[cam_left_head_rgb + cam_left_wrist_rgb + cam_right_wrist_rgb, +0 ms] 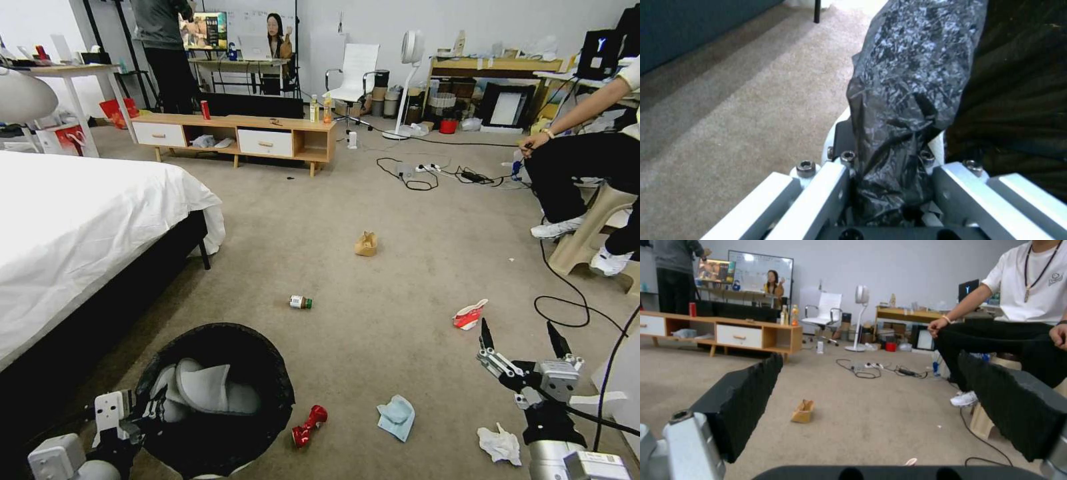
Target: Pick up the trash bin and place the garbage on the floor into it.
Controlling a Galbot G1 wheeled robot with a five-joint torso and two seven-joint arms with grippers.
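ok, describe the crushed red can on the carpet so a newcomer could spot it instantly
Start at the round white trash bin lined with a black plastic bag, held at its rim by the left gripper low in the head view. Just off the bin's right side, on the beige carpet floor, lies the crushed red can. Unlike the light-blue tissue beside it, it is shiny metal, pinched mid-body.

We see open floor [373, 200] ahead. Obstacles: bed [80, 227] on our left, a seated person's legs [587, 173] and black cable [567, 293] on our right. Litter lies scattered, well apart.
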